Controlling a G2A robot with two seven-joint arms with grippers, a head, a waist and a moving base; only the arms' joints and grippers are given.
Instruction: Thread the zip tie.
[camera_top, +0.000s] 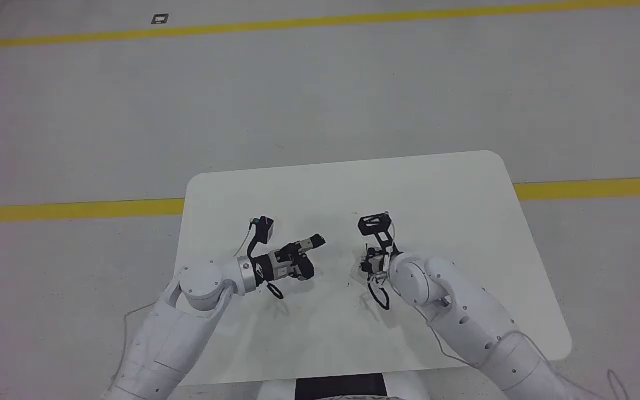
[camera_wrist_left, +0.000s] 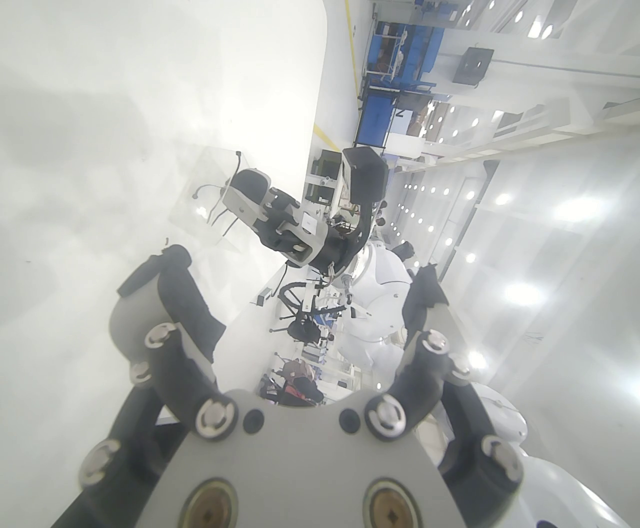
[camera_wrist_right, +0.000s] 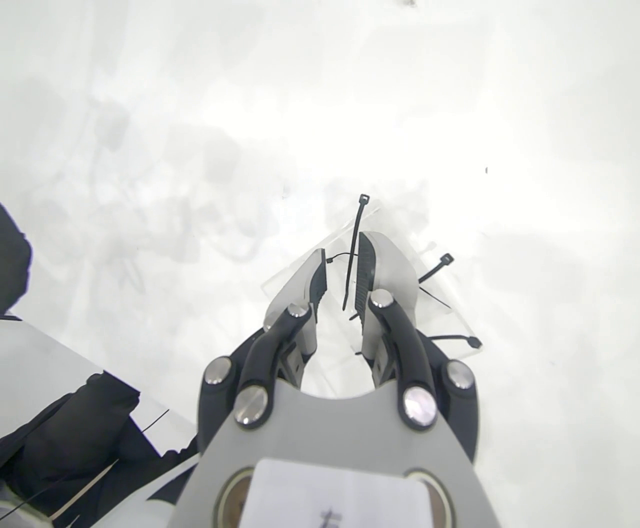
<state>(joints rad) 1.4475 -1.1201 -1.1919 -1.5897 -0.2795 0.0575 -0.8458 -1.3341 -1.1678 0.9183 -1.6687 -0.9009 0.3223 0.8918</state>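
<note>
A black zip tie (camera_wrist_right: 354, 245) stands upright from a clear plastic holder (camera_wrist_right: 440, 305) on the white table. My right gripper (camera_wrist_right: 344, 250) is low over the holder and closing. The tie runs between its two fingers, close against one ribbed pad (camera_wrist_right: 364, 270), with a gap to the other. Two more zip ties (camera_wrist_right: 436, 265) stick out of the holder beside it. In the top view the right gripper (camera_top: 366, 264) is near the table's middle. My left gripper (camera_top: 312, 243) hovers a short way off, open and empty, facing the right gripper (camera_wrist_left: 287, 235) and the clear holder (camera_wrist_left: 200, 170).
The white table (camera_top: 450, 200) has free room at the back and on both sides of the arms. A yellow line (camera_top: 90, 210) runs across the grey floor behind it. Thin black cables (camera_top: 378, 295) hang at the right wrist.
</note>
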